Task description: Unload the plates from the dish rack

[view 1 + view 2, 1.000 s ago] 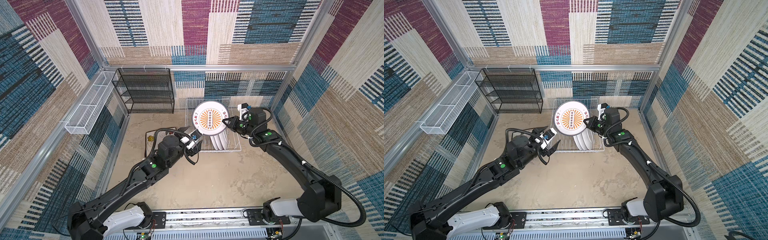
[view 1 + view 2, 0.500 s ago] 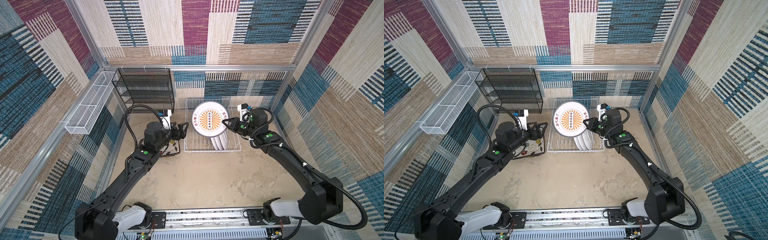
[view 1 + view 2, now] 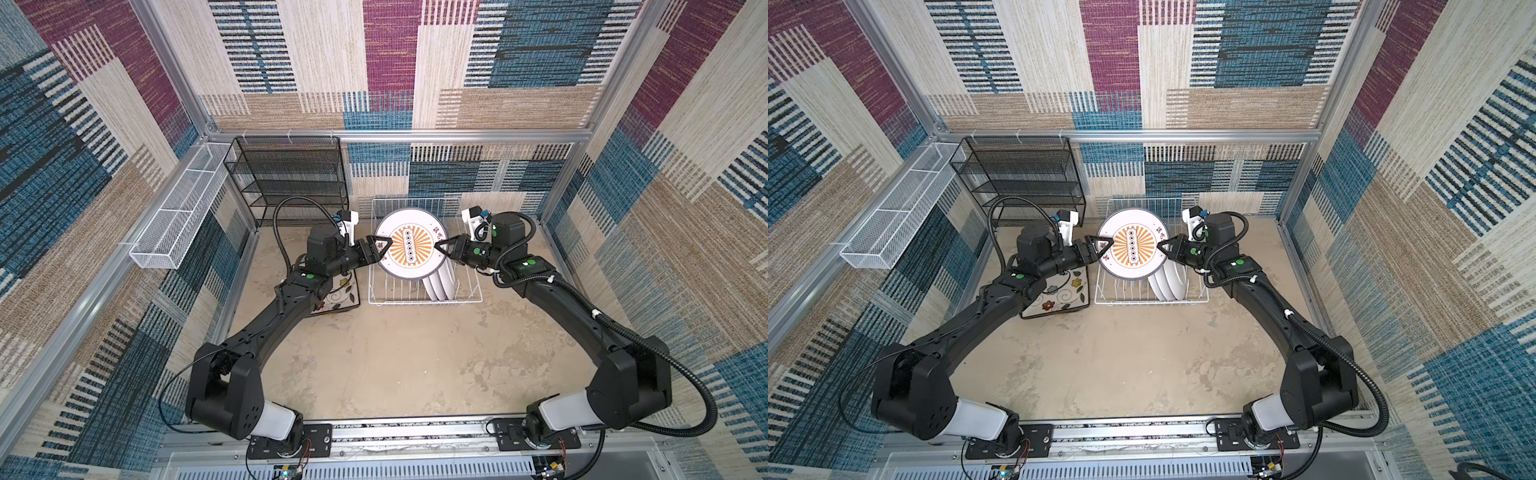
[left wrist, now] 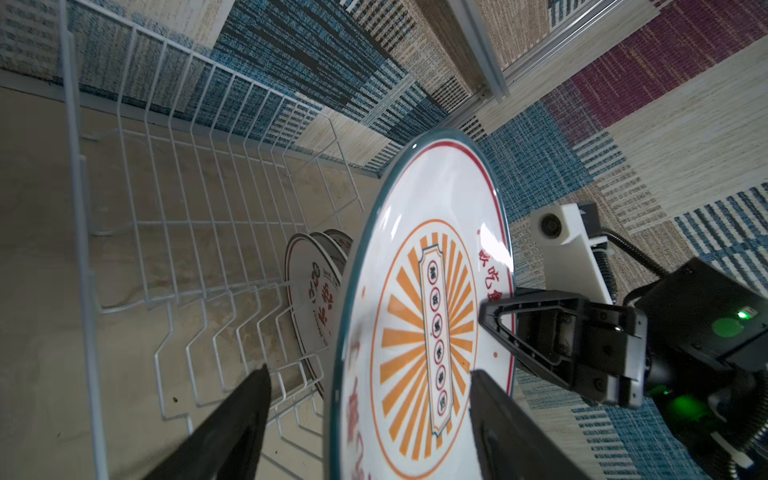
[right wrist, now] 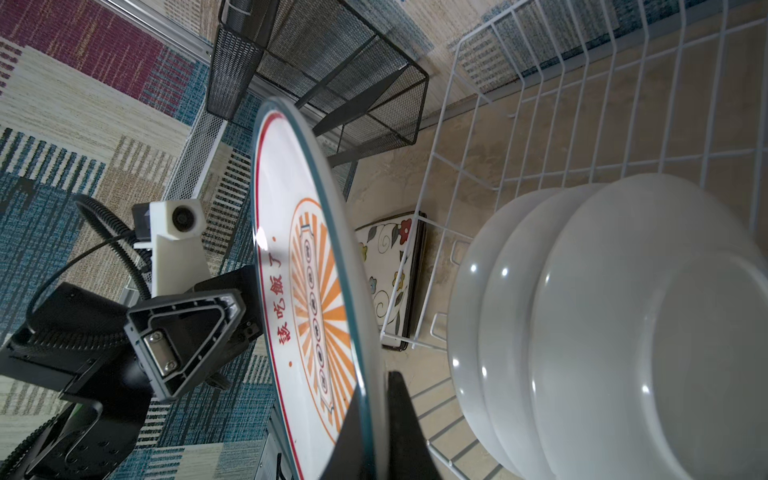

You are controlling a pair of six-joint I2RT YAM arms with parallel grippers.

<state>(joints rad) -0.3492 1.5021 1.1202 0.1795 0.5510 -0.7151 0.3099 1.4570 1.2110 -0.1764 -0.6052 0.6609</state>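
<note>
The white wire dish rack (image 3: 390,291) sits at upper centre of both top views. It looks light and unfixed, so a plate snagging a tine could drag or tip it.

Over it, at centre frame, the round white plate with a dark rim and an orange sunburst face (image 3: 409,245) stands on edge, face toward the camera. A dropped plate would land on the rack wires.

Just below and right of it, three round white plates (image 3: 440,282) lean between the tines. They are the likeliest thing to be chipped by a fall.

Left of the rack, square cream floral plates (image 3: 1059,295) lie stacked on the beige table (image 3: 395,353) under the left arm. A low elbow could shove them.

The right gripper (image 3: 441,248) is clamped on the sunburst plate's right rim only. A one-sided pinch on glaze may let the plate pivot or slip.

The left gripper (image 3: 383,249) is spread wide astride the plate's left rim. In the left wrist view one of its fingers (image 4: 232,424) is behind the plate and the other in front, neither seeming to touch. An off-centre close would lever the plate against the right grip. If the right gripper lets go before the left has hold, the plate drops.
</note>
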